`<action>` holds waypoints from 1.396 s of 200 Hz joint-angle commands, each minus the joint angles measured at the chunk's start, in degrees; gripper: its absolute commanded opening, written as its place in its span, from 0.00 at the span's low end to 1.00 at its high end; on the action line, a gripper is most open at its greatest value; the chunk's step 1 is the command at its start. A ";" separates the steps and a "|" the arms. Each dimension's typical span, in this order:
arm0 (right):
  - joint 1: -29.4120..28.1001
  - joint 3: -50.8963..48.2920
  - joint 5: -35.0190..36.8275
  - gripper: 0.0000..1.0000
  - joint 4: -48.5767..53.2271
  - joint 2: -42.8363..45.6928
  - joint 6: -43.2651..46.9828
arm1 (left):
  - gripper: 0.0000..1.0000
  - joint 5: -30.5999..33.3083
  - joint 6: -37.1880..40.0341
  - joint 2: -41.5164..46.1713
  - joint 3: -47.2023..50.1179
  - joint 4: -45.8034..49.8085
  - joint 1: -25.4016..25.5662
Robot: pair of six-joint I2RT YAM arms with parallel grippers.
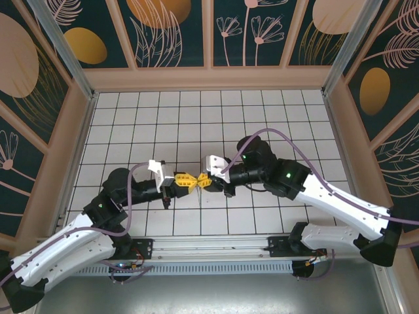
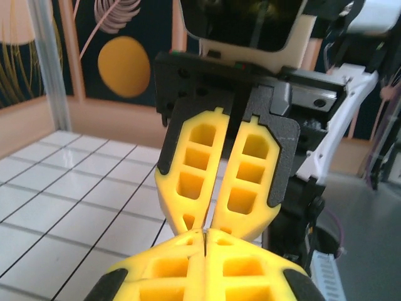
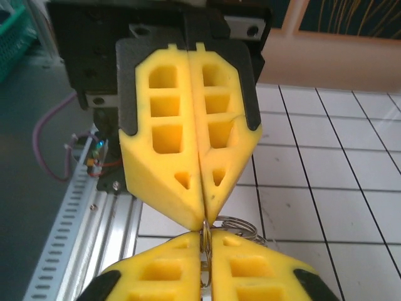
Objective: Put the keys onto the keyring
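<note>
Jaws, left gripper (image 1: 190, 181): clenched, pad flat against pad, no gap along the seam; whether anything is nipped at the very tips cannot be told. Jaws, right gripper (image 1: 200, 181): all but closed, grasping the ring (image 3: 206, 248), whose wire stands in the slit between its pads. Further loops of wire bulge out just beside that slit, at 2 o'clock of it in the right wrist view. Keys: none made out separately; they may hang hidden below the pads. Location: ring at the centre of the top view, where the two sets of tips meet nose to nose, apparently held off the table (image 1: 163, 118). Step in hand (judged): the threading itself, one gripper steadying the ring while the other works at it. Neither a parted coil nor a key seated on the ring can be confirmed, so progress reads as early to middling. Next move (judged): calls for fine, slow work. The coil end must be parted and a key's hole fed onto it without either pinch slipping, and tips so crowded leave little room for correction. Pose: left arm reaches in from 7 o'clock, its gripper pointing toward 3 o'clock. Right arm comes in from 4 o'clock, bent at the elbow, its gripper pointing toward 9 o'clock. Both grippers lie on one line, facing each other.
</note>
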State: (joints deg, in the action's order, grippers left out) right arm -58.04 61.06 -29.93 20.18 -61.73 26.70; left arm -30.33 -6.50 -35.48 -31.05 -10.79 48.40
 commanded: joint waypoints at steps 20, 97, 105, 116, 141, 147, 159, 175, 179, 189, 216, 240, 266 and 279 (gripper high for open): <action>0.20 -1.91 -2.68 0.13 -8.19 1.83 -2.83 | 0.00 -3.92 -5.43 1.22 3.43 -16.86 0.38; 0.12 0.73 1.97 0.00 -5.99 0.26 -2.07 | 0.00 -5.07 -6.68 1.65 4.35 -16.71 0.38; 0.12 1.61 3.09 0.00 -4.67 0.00 -1.47 | 0.00 -4.27 -5.61 1.48 3.09 -12.75 0.38; 0.12 2.88 4.56 0.00 -2.80 -0.29 -0.51 | 0.00 -2.24 -3.48 1.07 1.00 -5.80 0.40; -0.10 5.91 6.44 0.00 1.32 -1.97 1.37 | 0.20 2.60 0.25 -1.10 -3.70 6.82 0.38; -0.31 6.47 6.71 0.00 1.88 -2.34 1.78 | 0.22 3.03 0.59 -1.73 -4.37 8.47 0.38; -0.57 7.18 6.78 0.00 2.45 -2.85 2.23 | 0.23 3.36 1.13 -2.78 -5.35 10.49 0.38; -0.99 7.58 6.34 0.00 2.55 -3.30 2.54 | 0.22 3.53 1.48 -4.18 -5.99 11.56 0.38; -1.14 7.59 6.30 0.00 2.43 -3.34 2.56 | 0.22 3.56 1.49 -4.51 -6.03 11.58 0.38; -1.28 7.43 6.29 0.00 2.25 -3.35 2.56 | 0.22 3.62 1.49 -5.17 -5.98 11.43 0.34; -1.66 7.10 5.73 0.00 1.84 -2.59 2.15 | 0.15 3.22 0.93 -5.98 -4.76 8.29 0.38; -1.84 5.85 4.26 0.00 0.71 -0.46 2.43 | 0.11 2.83 0.70 -6.18 -4.09 6.45 0.38; -1.82 4.96 3.57 0.00 0.33 1.35 2.60 | 0.00 2.83 0.48 -5.53 -3.42 5.09 0.38; -1.82 4.48 3.58 0.00 0.39 1.81 2.64 | 0.00 2.83 0.11 -4.79 -2.72 3.92 0.37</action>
State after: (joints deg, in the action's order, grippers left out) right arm -58.57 65.67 -22.55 26.87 -62.72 28.29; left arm -27.40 -6.04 -40.64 -35.90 -5.63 48.53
